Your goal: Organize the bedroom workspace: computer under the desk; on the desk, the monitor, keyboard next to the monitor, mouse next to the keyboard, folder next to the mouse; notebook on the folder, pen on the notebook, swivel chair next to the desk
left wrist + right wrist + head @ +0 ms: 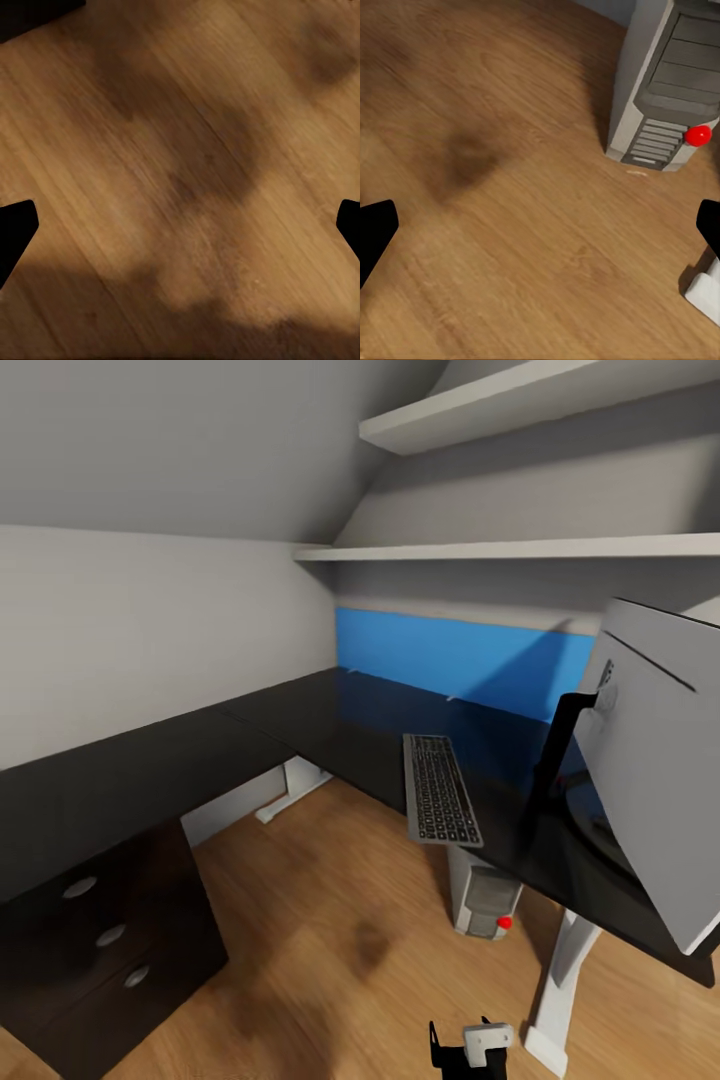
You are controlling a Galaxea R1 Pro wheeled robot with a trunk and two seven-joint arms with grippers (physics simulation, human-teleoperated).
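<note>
Up on the glossy black L-shaped desk (330, 730), seen from the head camera, the slim dark-keyed keyboard (439, 789) lies near the front edge, just left of the wide silver-backed monitor (655, 760). Under the desk the small silver-grey computer tower (483, 903) with its red light sits on the light wood floor (330, 920).

Left wrist camera: left gripper (180, 232) spread wide over bare floorboards (180, 150), holding nothing.

Right wrist camera: right gripper (540, 232) also wide and empty, with the tower (667, 82) standing nearby.
</note>
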